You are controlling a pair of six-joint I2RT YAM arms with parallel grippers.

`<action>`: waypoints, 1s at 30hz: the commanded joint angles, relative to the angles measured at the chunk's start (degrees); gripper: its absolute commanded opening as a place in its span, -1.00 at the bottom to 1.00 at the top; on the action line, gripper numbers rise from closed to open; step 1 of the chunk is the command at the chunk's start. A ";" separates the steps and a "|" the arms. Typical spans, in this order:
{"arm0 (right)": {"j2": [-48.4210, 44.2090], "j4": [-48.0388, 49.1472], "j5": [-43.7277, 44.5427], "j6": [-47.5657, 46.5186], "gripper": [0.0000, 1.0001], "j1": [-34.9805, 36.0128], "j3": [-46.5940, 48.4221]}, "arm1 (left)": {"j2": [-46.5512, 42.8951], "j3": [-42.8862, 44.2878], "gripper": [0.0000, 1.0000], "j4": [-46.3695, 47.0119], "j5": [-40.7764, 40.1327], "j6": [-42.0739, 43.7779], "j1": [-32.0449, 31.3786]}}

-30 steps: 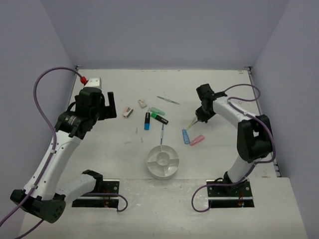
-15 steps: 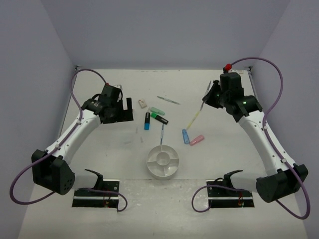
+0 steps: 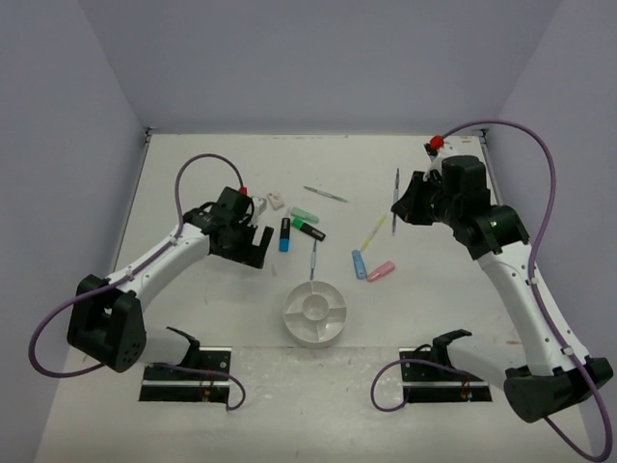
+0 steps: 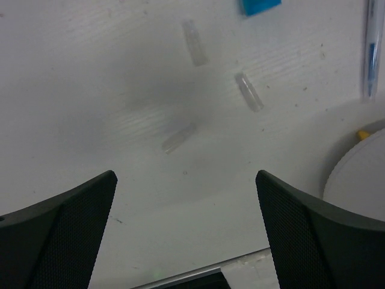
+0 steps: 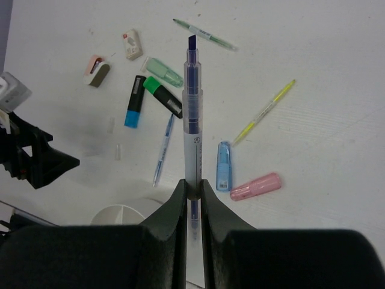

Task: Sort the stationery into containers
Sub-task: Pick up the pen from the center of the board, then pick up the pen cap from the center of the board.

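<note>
A: The right pincer (image 5: pixel 192 189) is clenched near the middle of a thin grey-barrelled pen with a dark blue tip (image 5: pixel 192 114). The pen is up off the white table (image 3: pixel 434 289), well apart from the round white divided dish (image 3: pixel 314 313). What worries you?

B: That grip. It pinches only near the middle, so the long barrel could swing or slide out on the way over. The pen also looks about as long as the dish is wide. Dropped carelessly, it might bridge the rim and roll off, or tip the dish.

A: And the left pincer (image 4: pixel 185 180)?

B: Released, jaws spread wide, grasping nothing, hovering low over three small clear plastic tubes (image 4: pixel 248 91). A careless sweep could scatter them, or nudge the thin blue pen (image 4: pixel 371 54) near the dish.

A: Anything we can't read?

B: What those clear pieces are. Caps, perhaps, but I can't say. Both wrist views cut the dish down to a sliver, but from above its wedges look empty. There's also a small yellow speck (image 4: pixel 362 134) at the dish's edge that I can't identify.
</note>
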 commanded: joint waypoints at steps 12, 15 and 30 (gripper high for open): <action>-5.08 2.36 -12.05 2.08 -1.00 0.08 -4.70 | 13.25 2.02 0.65 3.84 3.53 20.64 -0.02; -5.58 2.89 -12.65 2.26 -1.00 0.14 -5.46 | 14.35 1.88 0.41 2.48 5.46 20.06 0.06; -6.65 3.14 -12.56 2.61 -1.00 0.08 -5.91 | 13.63 0.01 0.13 3.53 1.35 19.22 0.46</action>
